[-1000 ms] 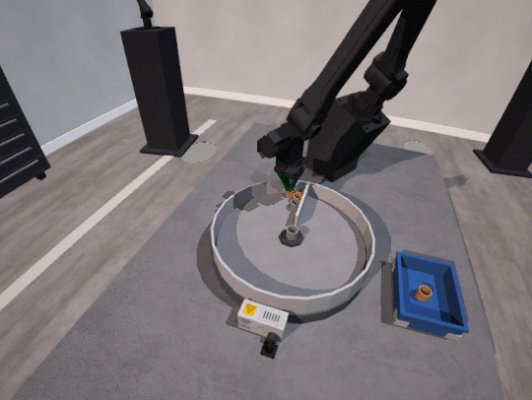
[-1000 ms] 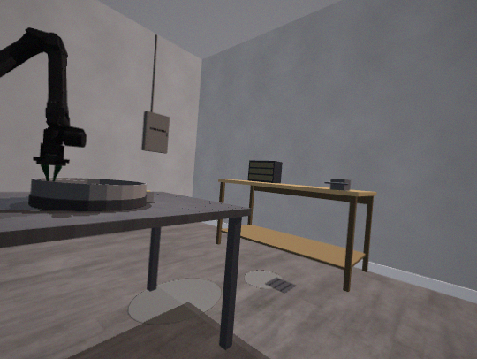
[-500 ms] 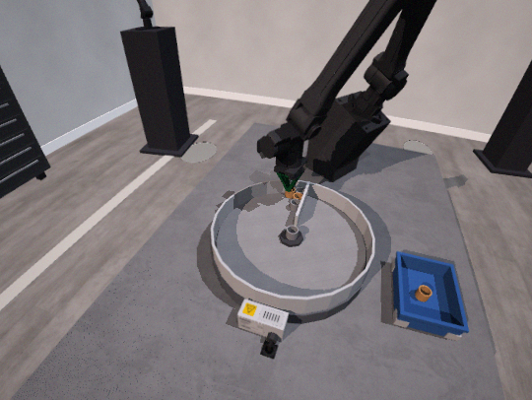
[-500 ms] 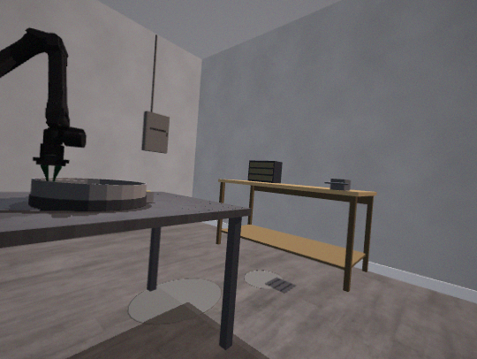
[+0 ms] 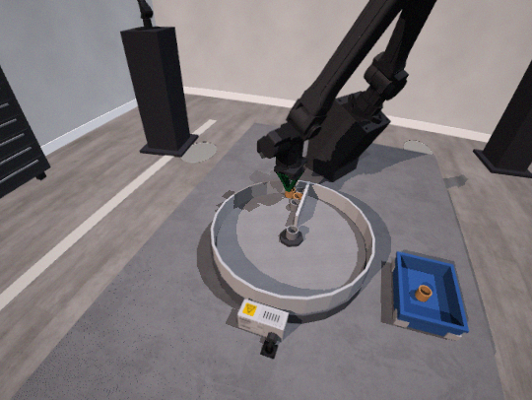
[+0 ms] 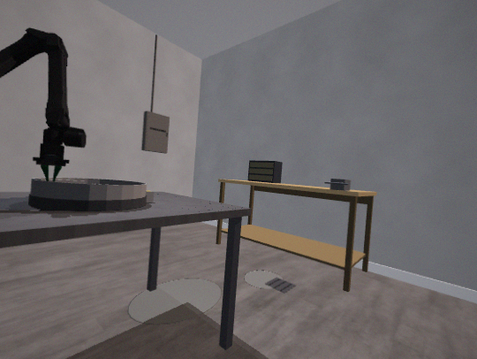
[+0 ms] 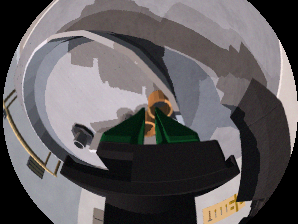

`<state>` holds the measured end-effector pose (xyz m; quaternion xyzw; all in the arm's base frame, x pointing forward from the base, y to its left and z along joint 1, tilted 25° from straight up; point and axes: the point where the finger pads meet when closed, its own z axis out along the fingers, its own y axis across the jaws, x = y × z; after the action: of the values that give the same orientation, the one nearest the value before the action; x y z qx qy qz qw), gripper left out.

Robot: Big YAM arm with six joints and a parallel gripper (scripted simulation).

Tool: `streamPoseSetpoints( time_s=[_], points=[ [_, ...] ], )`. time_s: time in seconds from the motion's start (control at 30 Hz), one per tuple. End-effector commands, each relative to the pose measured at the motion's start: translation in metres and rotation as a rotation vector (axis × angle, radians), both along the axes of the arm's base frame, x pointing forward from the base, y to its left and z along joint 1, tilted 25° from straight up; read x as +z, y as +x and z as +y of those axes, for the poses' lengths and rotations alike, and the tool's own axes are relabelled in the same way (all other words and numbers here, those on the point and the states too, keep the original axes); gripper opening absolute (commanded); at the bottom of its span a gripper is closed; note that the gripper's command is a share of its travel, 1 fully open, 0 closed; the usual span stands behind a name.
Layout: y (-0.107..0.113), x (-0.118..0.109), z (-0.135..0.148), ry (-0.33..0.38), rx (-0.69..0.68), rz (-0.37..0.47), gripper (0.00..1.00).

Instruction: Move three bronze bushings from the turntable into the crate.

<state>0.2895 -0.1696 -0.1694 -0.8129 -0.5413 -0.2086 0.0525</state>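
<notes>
Gripper [image 5: 289, 190] [image 6: 51, 180] [image 7: 150, 111] fingers are being held slightly parted, gripping nothing, near two bronze bushings [image 5: 298, 196] [image 7: 158, 97] inside the turntable [image 5: 335, 301] [image 6: 88, 192] [image 7: 31, 65], where one sleeve should be getting centred between the pads before closing, its neighbours being left undisturbed.

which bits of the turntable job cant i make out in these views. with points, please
- Bronze bushing at the claw [image 5: 289, 190] [image 6: 51, 179] [image 7: 150, 111]: partly behind the fingers, wrist view.
- Turntable [image 5: 266, 294] [image 6: 88, 191] [image 7: 36, 56] floor: hidden by its wall, exterior view.
- Grey bushing by the divider [image 5: 295, 203]: small and blurred, top view.
</notes>
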Motion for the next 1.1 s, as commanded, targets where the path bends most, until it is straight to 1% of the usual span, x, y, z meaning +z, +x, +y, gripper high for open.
streamPoseSetpoints(
  time_s=[0.0, 0.4, 0.57, 1.07],
  points=[
    [0.0029, -0.0041, 0.0019, 0.006, 0.0, 0.001, 0.12],
    [0.0026, -0.0042, 0.0022, 0.006, 0.0, 0.001, 0.12],
    [-0.0029, -0.0053, 0.0078, 0.013, 0.001, 0.009, 0.12],
    [-0.0029, -0.0054, 0.0079, 0.012, 0.001, 0.009, 0.12]
  ],
)
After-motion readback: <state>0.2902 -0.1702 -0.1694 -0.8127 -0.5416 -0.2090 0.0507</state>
